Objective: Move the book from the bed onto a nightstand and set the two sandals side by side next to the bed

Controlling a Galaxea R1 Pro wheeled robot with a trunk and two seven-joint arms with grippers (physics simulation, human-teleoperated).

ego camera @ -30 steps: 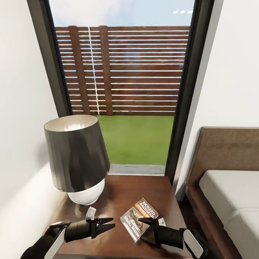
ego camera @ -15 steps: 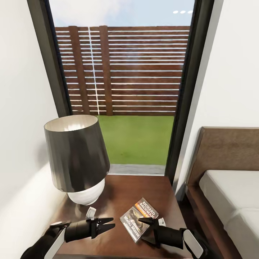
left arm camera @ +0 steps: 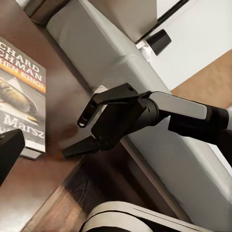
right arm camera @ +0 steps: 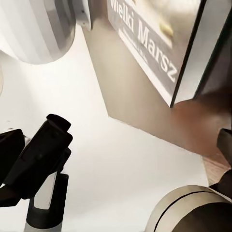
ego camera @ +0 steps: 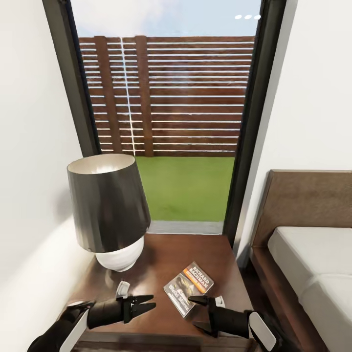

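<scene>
The book (ego camera: 188, 288) lies flat on the dark brown nightstand (ego camera: 161, 254), cover up with its orange band showing. My right gripper (ego camera: 193, 311) stands open at the book's near edge, nothing between its fingers. The left wrist view shows that gripper (left arm camera: 73, 138) open next to the book (left arm camera: 24, 96). My left gripper (ego camera: 154, 301) hovers open over the nightstand, a short way left of the book. The right wrist view shows the book's corner (right arm camera: 159, 43) and a left finger (right arm camera: 50, 137). The bed (ego camera: 313, 259) is at the right. The sandals are out of view.
A table lamp (ego camera: 107, 205) with a dark shade and white base takes up the nightstand's back left. A tall dark-framed window (ego camera: 166, 122) lies behind, with white walls on both sides. A narrow gap of floor (ego camera: 247, 274) separates nightstand and bed.
The whole picture has shifted a little, so the camera moved. The book still lies on the nightstand, and both grippers hold the same pose.
</scene>
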